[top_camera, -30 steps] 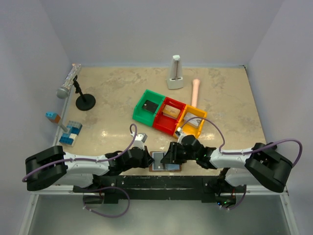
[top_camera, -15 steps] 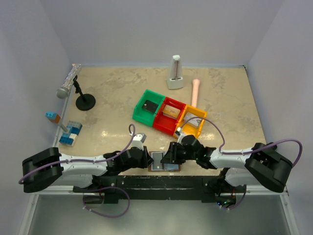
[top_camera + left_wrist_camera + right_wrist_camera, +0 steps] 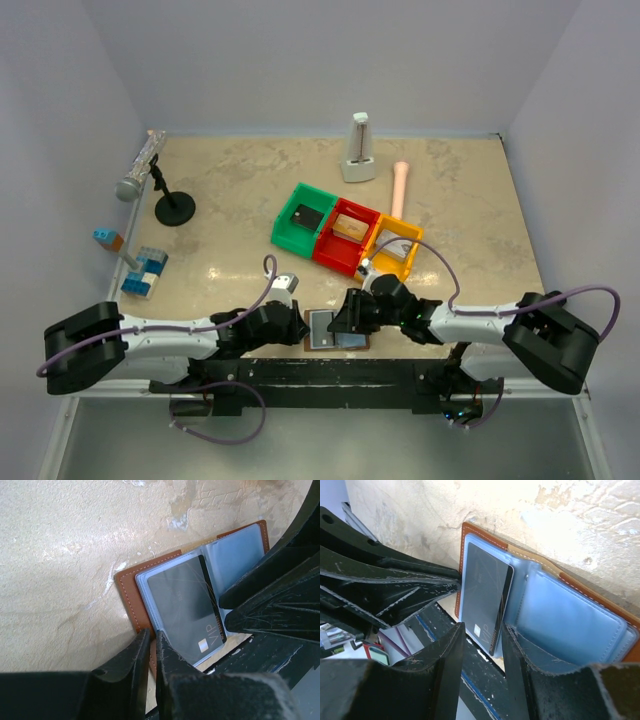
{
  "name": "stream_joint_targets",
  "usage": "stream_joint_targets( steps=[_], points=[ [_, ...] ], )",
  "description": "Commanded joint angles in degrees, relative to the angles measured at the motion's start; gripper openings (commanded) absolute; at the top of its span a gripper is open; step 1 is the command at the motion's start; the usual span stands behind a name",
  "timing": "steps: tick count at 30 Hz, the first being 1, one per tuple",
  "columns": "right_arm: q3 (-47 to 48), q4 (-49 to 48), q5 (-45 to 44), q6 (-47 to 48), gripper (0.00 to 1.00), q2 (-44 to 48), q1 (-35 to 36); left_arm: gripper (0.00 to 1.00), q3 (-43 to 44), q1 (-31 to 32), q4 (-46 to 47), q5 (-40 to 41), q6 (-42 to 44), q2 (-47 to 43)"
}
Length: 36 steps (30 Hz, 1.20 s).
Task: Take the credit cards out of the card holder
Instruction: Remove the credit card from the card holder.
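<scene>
Beige marbled table (image 3: 240,210), pale lilac walls (image 3: 300,60) on three sides. The holder (image 3: 126,592) lies open and flat at the near edge, centre, with the brown cover down and blue pockets up. A dark card (image 3: 182,607) marked VIP sits in its left pocket, its near end toward the black rail (image 3: 330,372).

Your grippers crowd the holder from both sides and hide part of it in the top view. Left gripper (image 3: 153,634): jaws a thin slit apart at the holder's near-left brown edge. Can't tell if they pinch it. Right gripper (image 3: 482,626): jaws apart, at the card's right edge. Can't tell if they grip it.

Just behind the holder is a row of bins: green (image 3: 303,216), red (image 3: 345,235) and yellow (image 3: 395,248). The right arm's purple cable (image 3: 440,270) arcs beside the yellow bin. Past the bins are a white upright gadget (image 3: 358,148) and a pink cylinder (image 3: 400,187). Left of the holder are toy blocks (image 3: 145,272), and far back-left a mic on a stand (image 3: 150,175).

Versus a second ago, the left arm's outer link has shifted slightly outward and toward the near edge. The holder and bins are in the same spots.
</scene>
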State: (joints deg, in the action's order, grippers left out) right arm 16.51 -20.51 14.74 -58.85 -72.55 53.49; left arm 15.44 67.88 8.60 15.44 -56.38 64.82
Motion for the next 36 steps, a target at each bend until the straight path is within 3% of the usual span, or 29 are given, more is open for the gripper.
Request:
stream_joint_targets(
  steps=[1,36],
  points=[
    [2.1,-0.9,0.8,1.1,0.40,0.7,-0.3,0.14,0.5,-0.1,2.1,0.1,0.8,1.4],
    [0.6,2.6,-1.9,1.5,0.41,1.5,-0.3,0.05,-0.7,-0.2,2.6,0.6,-0.7,2.1]
  ],
)
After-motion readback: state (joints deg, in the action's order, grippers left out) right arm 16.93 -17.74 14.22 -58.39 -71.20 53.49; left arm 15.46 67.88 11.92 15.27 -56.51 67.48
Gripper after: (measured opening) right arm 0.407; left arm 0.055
